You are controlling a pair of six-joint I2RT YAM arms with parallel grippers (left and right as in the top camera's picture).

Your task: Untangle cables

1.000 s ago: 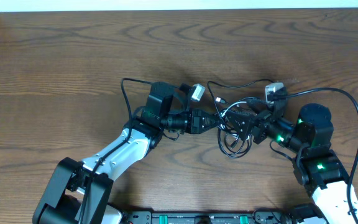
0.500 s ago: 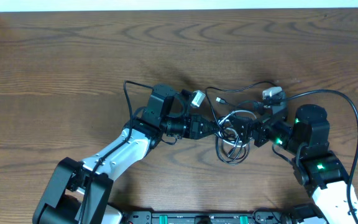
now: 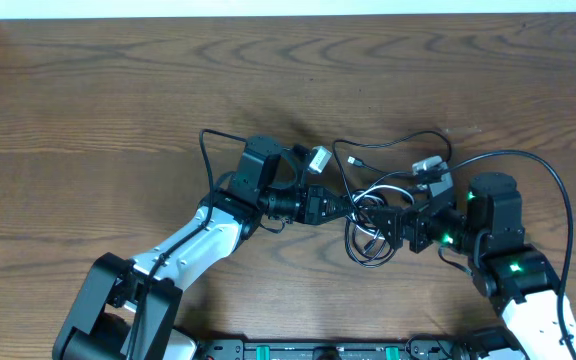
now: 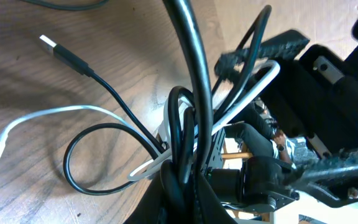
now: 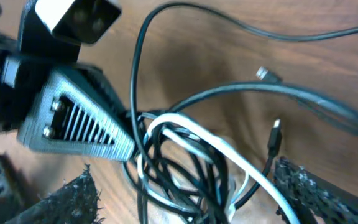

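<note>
**Floppy tangle between the jaws**

The jaws of your left gripper (image 3: 348,208) clamp the cables (image 3: 370,232); those of your right gripper (image 3: 394,227) stand apart around the loops. Cords are limp; grip the white cord (image 4: 73,109) just beyond the left jaws.

The black and white cables (image 3: 368,232) hang in tangled loops above the brown wood table (image 3: 118,100). The left gripper (image 3: 348,208) and the right gripper (image 3: 394,226) meet at the tangle, one from each side.
</note>
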